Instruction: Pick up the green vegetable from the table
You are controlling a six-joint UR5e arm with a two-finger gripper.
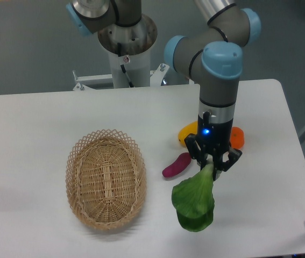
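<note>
One pale stem end is sitting hidden between the gripper (212,165) fingers, which are clamping on the green vegetable (194,203). Broad dark green leaf is hanging below the gripper over the white surface (34,134), long axis running steeply down-left, right of the wicker basket (105,179).

End effector (212,164) clamped on green vegetable (194,204) (stem end), beside wicker basket (105,179) on table (34,123).
</note>
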